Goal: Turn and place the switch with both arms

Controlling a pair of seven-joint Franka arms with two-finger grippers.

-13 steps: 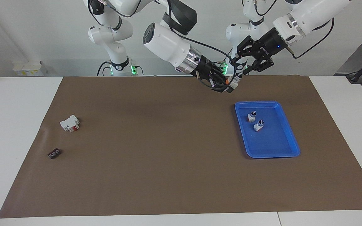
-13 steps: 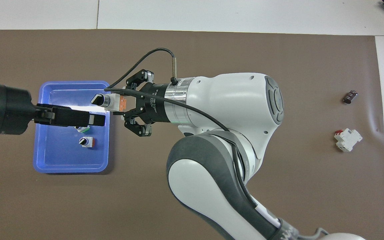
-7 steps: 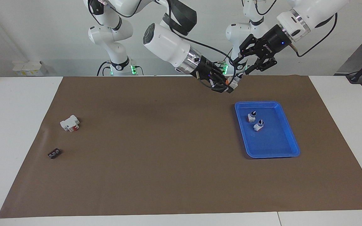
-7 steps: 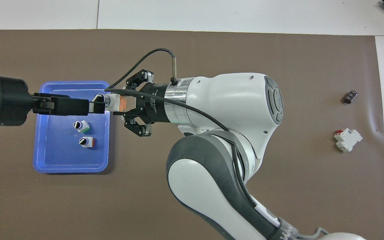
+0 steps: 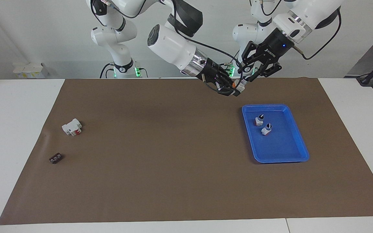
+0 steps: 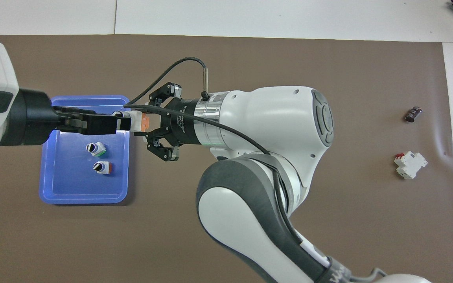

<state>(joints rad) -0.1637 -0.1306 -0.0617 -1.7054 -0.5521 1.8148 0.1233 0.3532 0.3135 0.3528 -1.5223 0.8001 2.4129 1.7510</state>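
While the switch [image 6: 135, 120] hangs in the air over the edge of the blue tray [image 6: 49, 192] nearest the middle of the desk [image 5: 21, 129], the right end effector [image 6: 144, 122] is clamped on its orange end, holding it level with the knob pointing toward the left arm. The left end effector [image 5: 246, 74] has its fingers around the knob end; whether they have pinched it or stand a little off cannot be told. The step in hand looks like the turn of the knob. To do it well, the left fingers should seat squarely on the black knob and not on the silver collar, and the wrist should roll about the switch's own long axis so nothing is levered sideways. The right arm needs to hold the body dead firm against the twist, since a grip on one small end could let it slip.

Against the earlier frames, the left end effector has swung from beside the switch, over the tray, into line with the knob and narrowed around it, while the right one has kept its clamp in the same spot. Two other switches [image 6: 98, 148] lie in the tray unmoved, as do the white blocky part [image 5: 72, 127] and small dark piece [image 5: 56, 158] toward the right arm's end.
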